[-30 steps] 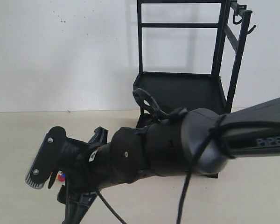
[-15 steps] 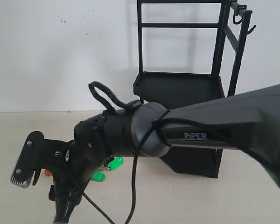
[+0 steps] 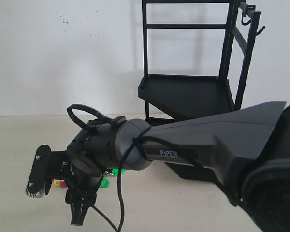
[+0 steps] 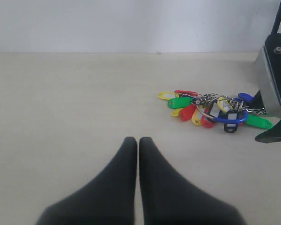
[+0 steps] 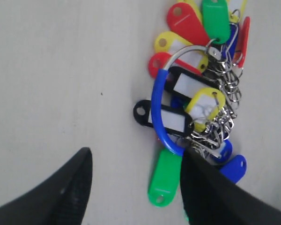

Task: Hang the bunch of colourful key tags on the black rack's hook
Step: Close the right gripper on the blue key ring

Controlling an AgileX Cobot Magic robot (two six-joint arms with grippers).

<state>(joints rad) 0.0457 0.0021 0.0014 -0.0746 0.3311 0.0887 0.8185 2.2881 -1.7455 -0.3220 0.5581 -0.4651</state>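
Observation:
The colourful key tag bunch (image 5: 187, 93) lies flat on the beige table, its blue loop (image 5: 155, 101) among the tags. My right gripper (image 5: 136, 152) hangs open just above it. One of its fingers (image 5: 203, 187) overlaps the loop's end, and a green tag (image 5: 164, 180) lies between the jaws. In the exterior view that gripper (image 3: 76, 205) points down at the left, with bits of the bunch (image 3: 105, 183) showing beside it. My left gripper (image 4: 138, 140) is shut and empty, apart from the bunch (image 4: 210, 110). The black rack (image 3: 229, 48) stands at the back right, and its hook (image 3: 261, 30) sticks sideways from the upright.
The right arm's thick black body (image 3: 208, 145) crosses the scene from the right and hides much of the table. A J-shaped hook (image 3: 245, 20) hangs under the rack's top rail. A white wall (image 3: 63, 53) rises behind the table.
The right arm has swung round and now fills more of the exterior view. Its gripper has shifted slightly over the bunch, and more tags show beside it.

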